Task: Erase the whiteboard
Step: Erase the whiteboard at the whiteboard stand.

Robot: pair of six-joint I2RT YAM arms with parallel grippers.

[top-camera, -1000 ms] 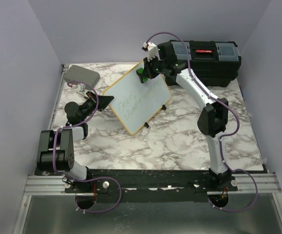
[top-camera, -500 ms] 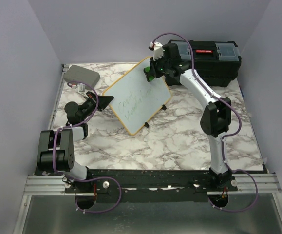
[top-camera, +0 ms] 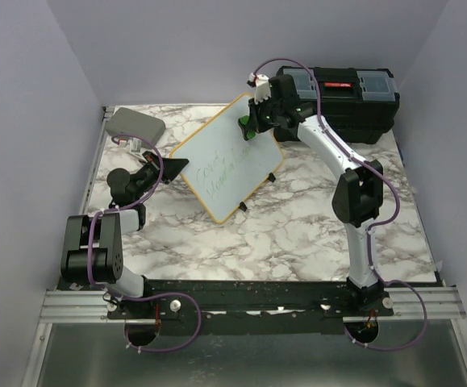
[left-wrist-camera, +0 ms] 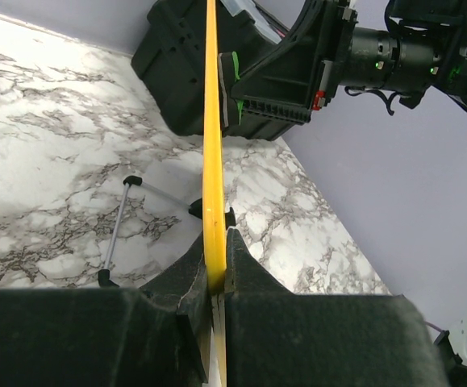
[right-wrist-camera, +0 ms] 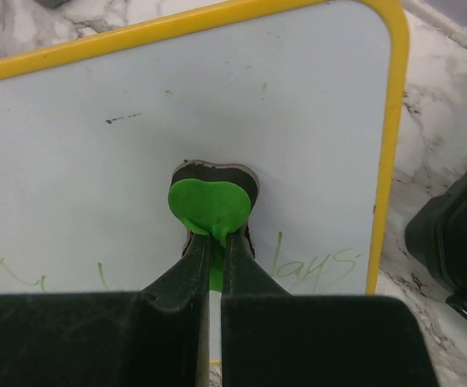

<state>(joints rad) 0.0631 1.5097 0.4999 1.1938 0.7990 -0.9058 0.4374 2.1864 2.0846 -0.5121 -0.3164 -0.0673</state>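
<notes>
The whiteboard (top-camera: 227, 161), white with a yellow-toned frame, stands tilted on the marble table. My left gripper (top-camera: 173, 166) is shut on its left edge; in the left wrist view the frame (left-wrist-camera: 212, 121) runs edge-on into the closed gripper (left-wrist-camera: 215, 260). Green writing (top-camera: 215, 182) covers the board's lower half. My right gripper (top-camera: 248, 125) is shut on a green eraser (right-wrist-camera: 211, 201), its dark pad pressed flat on the board (right-wrist-camera: 96, 137) near the far upper corner. In the right wrist view, green letters (right-wrist-camera: 312, 266) sit just right of the gripper (right-wrist-camera: 215, 239).
A black toolbox (top-camera: 354, 97) stands at the back right, just behind the right arm. A grey rounded case (top-camera: 135, 123) lies at the back left. The board's thin wire stand with black feet (left-wrist-camera: 116, 232) rests on the table (top-camera: 298, 230). Walls close in on three sides.
My right gripper has slid the eraser a little right and down the board, away from its top edge. The left gripper and the board have not moved.
</notes>
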